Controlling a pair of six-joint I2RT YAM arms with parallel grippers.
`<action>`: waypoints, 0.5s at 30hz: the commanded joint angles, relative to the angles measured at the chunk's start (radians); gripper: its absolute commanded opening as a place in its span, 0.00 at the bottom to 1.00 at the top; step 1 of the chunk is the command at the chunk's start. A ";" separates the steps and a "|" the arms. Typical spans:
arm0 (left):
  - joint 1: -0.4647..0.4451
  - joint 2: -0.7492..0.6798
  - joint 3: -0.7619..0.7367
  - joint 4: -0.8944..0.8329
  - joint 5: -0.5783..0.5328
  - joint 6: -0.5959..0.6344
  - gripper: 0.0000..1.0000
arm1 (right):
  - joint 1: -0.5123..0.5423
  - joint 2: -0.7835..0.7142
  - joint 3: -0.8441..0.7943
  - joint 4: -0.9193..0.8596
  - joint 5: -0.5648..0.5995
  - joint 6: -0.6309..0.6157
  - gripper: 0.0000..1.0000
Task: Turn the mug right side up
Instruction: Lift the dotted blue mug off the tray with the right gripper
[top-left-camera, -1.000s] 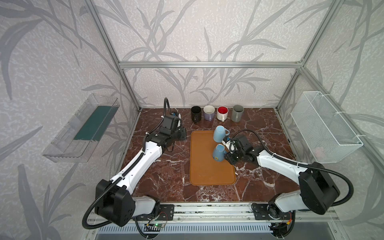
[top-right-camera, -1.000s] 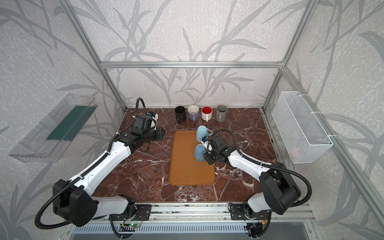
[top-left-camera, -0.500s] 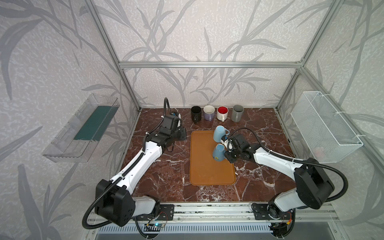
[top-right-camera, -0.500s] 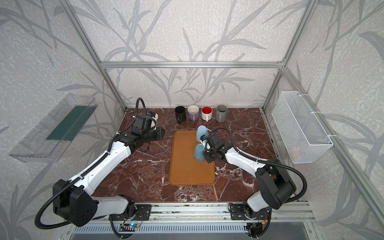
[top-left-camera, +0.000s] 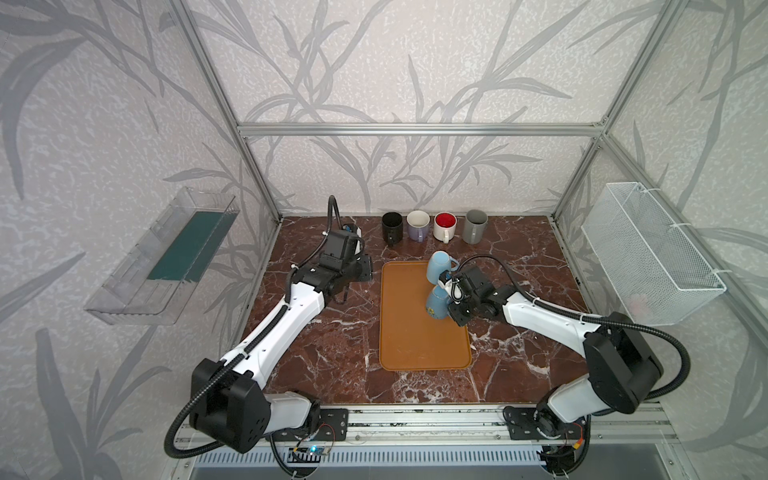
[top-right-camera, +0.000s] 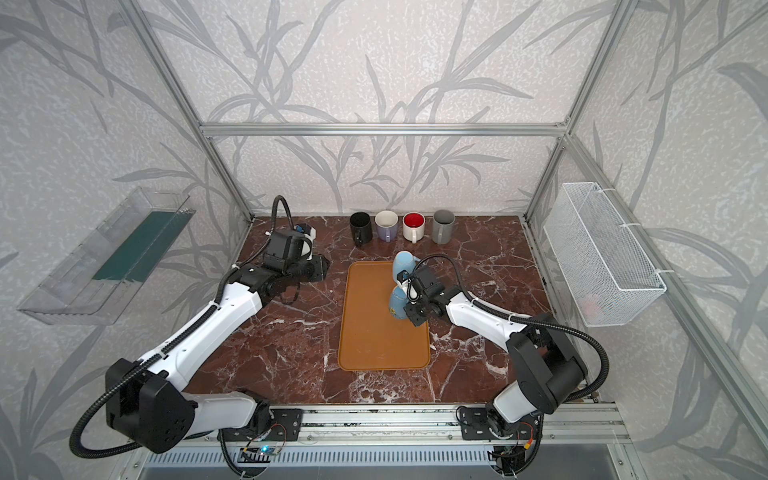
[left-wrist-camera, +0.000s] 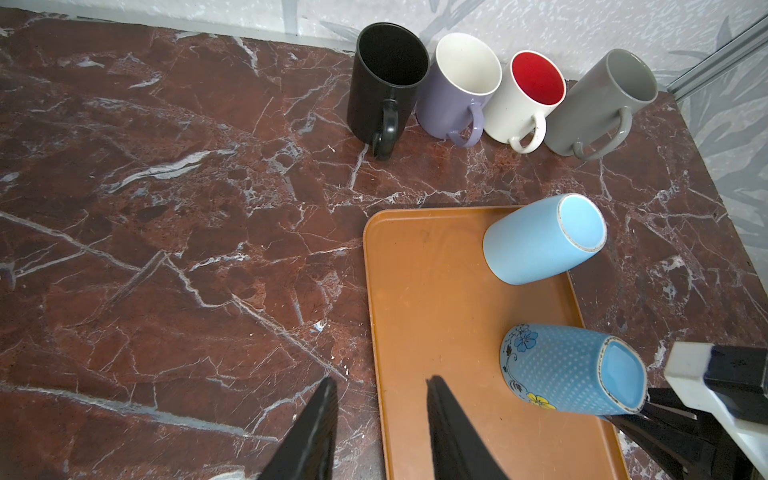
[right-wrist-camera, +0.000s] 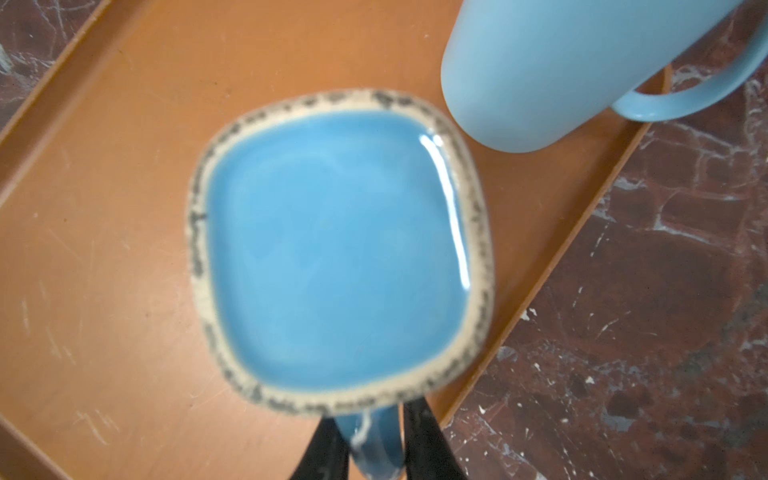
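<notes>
Clock as seen from above, 12 = back wall. Mugs: 6 total. 2 blue ones sit upside down on the 1 orange tray (top-left-camera: 415, 345). The other 4 stand upright in a row on the table (top-left-camera: 324, 345) at the tray's 12: black mug (left-wrist-camera: 374, 108), lilac mug (left-wrist-camera: 451, 104), white mug (left-wrist-camera: 515, 112) w/ red inside, grey mug (left-wrist-camera: 590, 112), handles roughly toward 6.

Task mug = flowered blue mug (left-wrist-camera: 569, 368), base up, about 2 from tray centre, by the tray's 3 o'clock edge. Plain blue mug (left-wrist-camera: 540, 239) is just beside it at its 12, in the tray's 1 o'clock corner, base up too.

My R gripper (right-wrist-camera: 371, 419) comes in from 3. Its 2 fingers (right-wrist-camera: 419, 432) clamp the handle (right-wrist-camera: 374, 440) of the flowered blue mug, one each side, both touching. Can't tell if the rim is off the tray.

My L gripper (left-wrist-camera: 382, 380) hangs at the tray's 10, 2 fingers spread apart, nothing btwn them.

Walls: 1 wire basket (top-left-camera: 648, 257) at 3, 1 clear bin (top-left-camera: 166, 257) at 9.
</notes>
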 joint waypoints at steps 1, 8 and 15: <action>-0.003 -0.020 -0.010 -0.021 -0.020 0.000 0.39 | 0.005 0.018 0.037 -0.032 0.020 -0.008 0.19; -0.003 -0.026 -0.016 -0.020 -0.018 -0.001 0.39 | 0.004 0.017 0.050 -0.039 0.000 -0.010 0.09; -0.003 -0.050 -0.052 -0.013 -0.006 -0.013 0.39 | 0.004 -0.002 0.060 -0.024 -0.069 0.014 0.05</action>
